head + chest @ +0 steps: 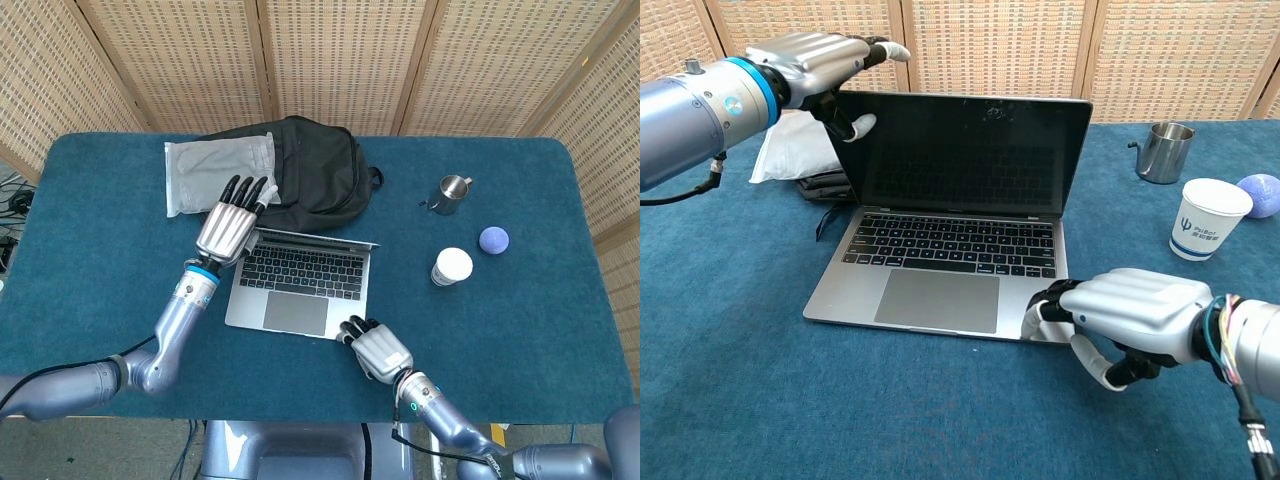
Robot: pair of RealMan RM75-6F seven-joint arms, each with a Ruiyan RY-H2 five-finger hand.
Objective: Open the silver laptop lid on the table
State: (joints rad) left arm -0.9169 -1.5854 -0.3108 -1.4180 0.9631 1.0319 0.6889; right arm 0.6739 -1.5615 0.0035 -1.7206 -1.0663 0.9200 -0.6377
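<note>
The silver laptop [300, 283] [940, 270] sits mid-table with its lid raised to about upright; the dark screen [965, 150] faces me. My left hand [228, 229] [825, 65] pushes the lid's upper left corner, thumb on the screen side and fingers over the top edge. My right hand [378, 349] [1135, 315] lies palm down with its fingertips pressing on the front right corner of the laptop base.
A black backpack [315, 170] with a grey pouch [220, 173] lies right behind the lid. To the right stand a steel cup [451, 193] [1164, 151], a white paper cup [452, 266] [1208, 217] and a blue ball [493, 239] [1262, 193]. Wicker screens stand behind the table.
</note>
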